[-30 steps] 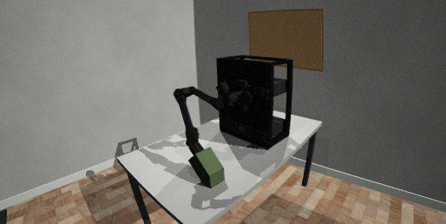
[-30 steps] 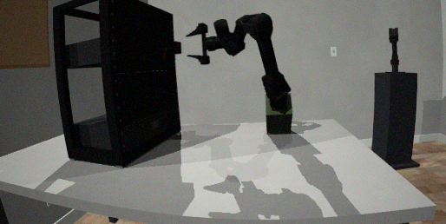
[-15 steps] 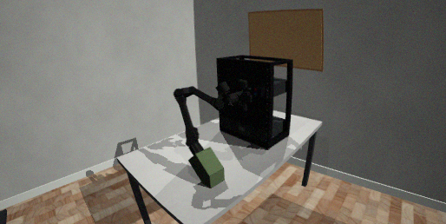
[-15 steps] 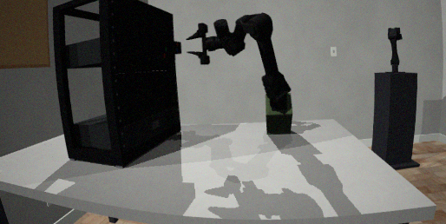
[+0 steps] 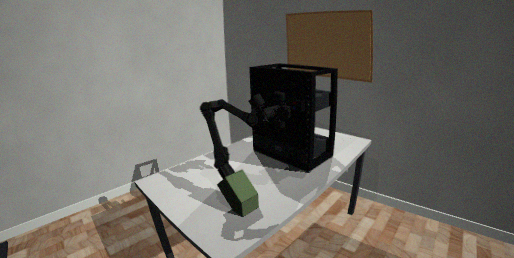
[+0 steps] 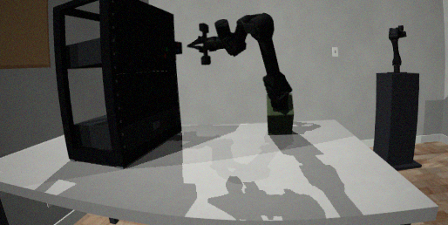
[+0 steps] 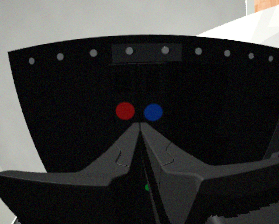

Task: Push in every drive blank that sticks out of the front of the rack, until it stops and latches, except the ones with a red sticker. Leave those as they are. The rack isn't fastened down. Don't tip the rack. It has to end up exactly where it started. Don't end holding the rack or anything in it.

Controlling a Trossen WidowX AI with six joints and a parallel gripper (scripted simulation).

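The black rack (image 6: 118,77) stands on the white table, its front facing my arm. It also shows in the top view (image 5: 292,115). One drive blank (image 6: 176,47) sticks out of the front near the top. My gripper (image 6: 190,45) is shut and empty, its tip a short way in front of that blank and apart from it. In the wrist view the closed fingers (image 7: 139,131) point at the dark rack front, just below a red sticker (image 7: 125,111) and a blue sticker (image 7: 152,112) side by side. A small green dot (image 7: 147,188) shows lower down. Other blanks are too dark to make out.
The arm stands on a green base block (image 6: 280,116) on the table. A black pedestal with a camera (image 6: 397,116) stands on the floor to the right of the table. A cork board (image 5: 330,43) hangs on the wall behind the rack.
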